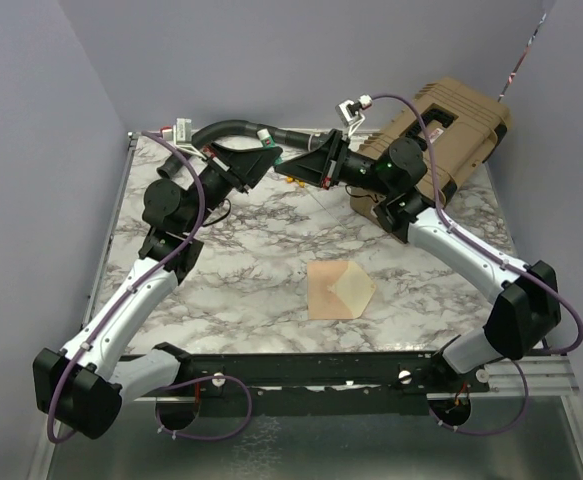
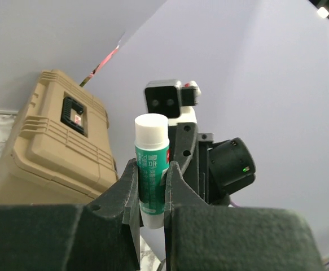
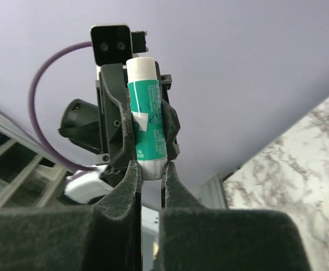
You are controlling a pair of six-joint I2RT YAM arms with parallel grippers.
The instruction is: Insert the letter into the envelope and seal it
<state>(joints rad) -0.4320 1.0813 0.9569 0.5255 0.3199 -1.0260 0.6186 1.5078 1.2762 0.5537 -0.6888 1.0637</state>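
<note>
Envelope (image 1: 323, 295) lies flat near the table (image 1: 221, 300) centre, a bit toward 5 o'clock, w/ its flap open and pointing to 3 o'clock. The pale cream patch at its mouth looks like the letter (image 1: 354, 287); can't tell how deep it's tucked. So step 1 (letter in) looks done or nearly so; sealing isn't, since the flap isn't folded over and no glue shows on it. Both arms are up at 12 o'clock, well apart from the envelope. Left gripper (image 2: 152, 166) is clamped on the green body of a glue stick (image 2: 151, 135); right gripper (image 3: 150, 165) looks pinched onto the stick's white end, prob. to pull the cap. Left to do: uncap, glue the flap, fold, press. Tan case (image 1: 461, 130) sits at 2 o'clock.
</note>
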